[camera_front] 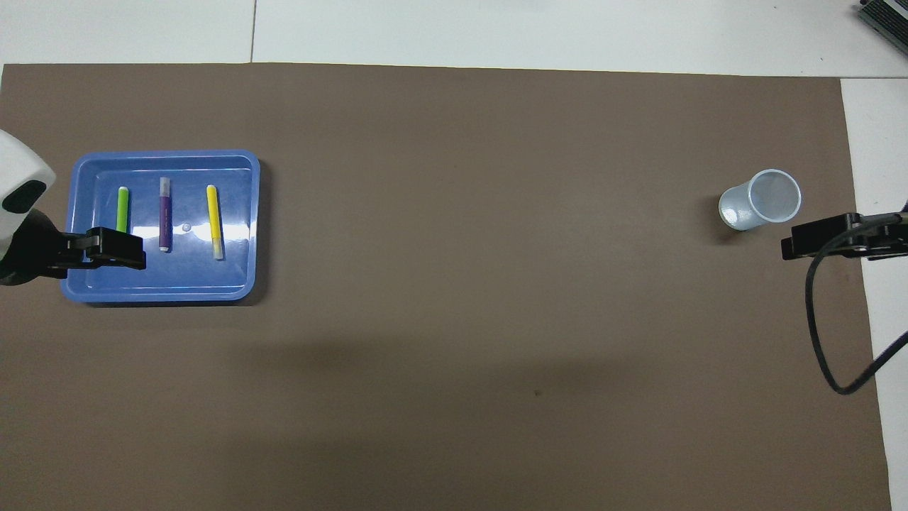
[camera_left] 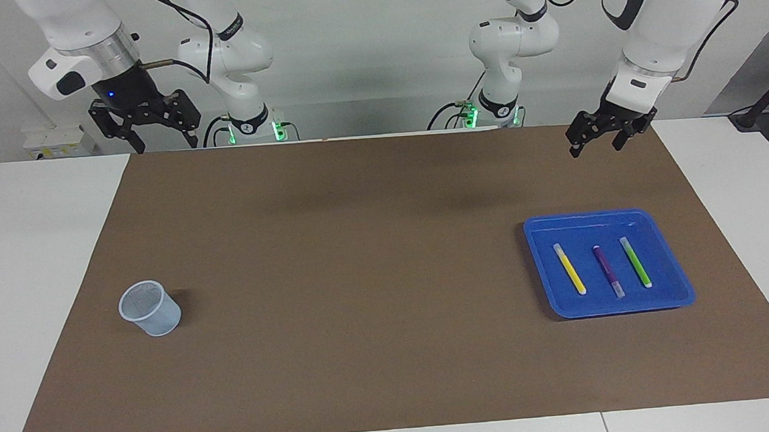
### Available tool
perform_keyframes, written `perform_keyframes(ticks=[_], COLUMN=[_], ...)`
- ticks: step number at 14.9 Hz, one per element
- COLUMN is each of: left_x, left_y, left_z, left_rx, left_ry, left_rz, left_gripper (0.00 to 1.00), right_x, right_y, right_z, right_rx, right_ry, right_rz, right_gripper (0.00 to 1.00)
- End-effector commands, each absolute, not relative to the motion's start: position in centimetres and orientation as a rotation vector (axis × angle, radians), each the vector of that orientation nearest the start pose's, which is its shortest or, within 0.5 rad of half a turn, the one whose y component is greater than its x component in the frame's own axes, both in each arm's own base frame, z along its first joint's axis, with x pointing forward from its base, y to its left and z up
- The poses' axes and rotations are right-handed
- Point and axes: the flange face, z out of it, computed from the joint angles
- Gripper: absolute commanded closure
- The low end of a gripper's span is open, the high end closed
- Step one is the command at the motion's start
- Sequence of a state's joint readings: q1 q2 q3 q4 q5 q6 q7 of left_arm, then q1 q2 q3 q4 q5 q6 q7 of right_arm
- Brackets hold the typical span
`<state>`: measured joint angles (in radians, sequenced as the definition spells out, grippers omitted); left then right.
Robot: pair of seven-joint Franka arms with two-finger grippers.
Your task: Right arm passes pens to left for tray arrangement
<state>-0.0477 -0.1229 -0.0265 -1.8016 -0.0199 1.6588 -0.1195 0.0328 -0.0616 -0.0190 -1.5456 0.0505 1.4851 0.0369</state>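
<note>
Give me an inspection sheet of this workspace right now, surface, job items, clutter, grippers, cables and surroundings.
Surface: brown mat on a white table.
Job's things: blue tray toward the left arm's end; yellow pen, purple pen and green pen lie side by side in it, apart.
Clutter: pale cup toward the right arm's end, upright; looks empty.
Grippers: left gripper open, empty, raised over the blue tray. Right gripper open, empty, raised, waiting at its own end.
Cables: black cable hangs from the right wrist.
Surroundings: pale wall; green lights at both bases.
</note>
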Motion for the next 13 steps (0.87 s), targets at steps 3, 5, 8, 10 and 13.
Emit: perform_keyframes(ticks=[3, 5, 8, 10, 13], left_x=[52.0, 52.5, 53.7, 54.1, 54.2], left_y=[-4.1, -4.4, -4.1, -4.6, -4.5], left_z=[62.8, 62.3, 60.8, 60.4, 59.9], left_rx=[-3.142, -3.144, -3.14, -3.139, -3.143], left_ry=[-0.056, -0.051, -0.053, -0.031, 0.026], left_rz=[0.027, -0.031, 0.019, 0.026, 0.039], left_gripper=[0.0, 0.0, 0.0, 0.0, 0.0], right_x=[52.4, 52.4, 52.3, 52.2, 52.2], right_y=[1.2, 1.4, 1.4, 1.1, 1.1], right_z=[66.2, 66.2, 66.1, 66.1, 66.1], right_rx=[-3.081, -3.081, -3.081, -3.082, -3.084], right_ry=[0.058, 0.053, 0.053, 0.057, 0.06], right_rz=[0.02, 0.017, 0.029, 0.034, 0.029], right_gripper=[0.0, 0.0, 0.0, 0.0, 0.0])
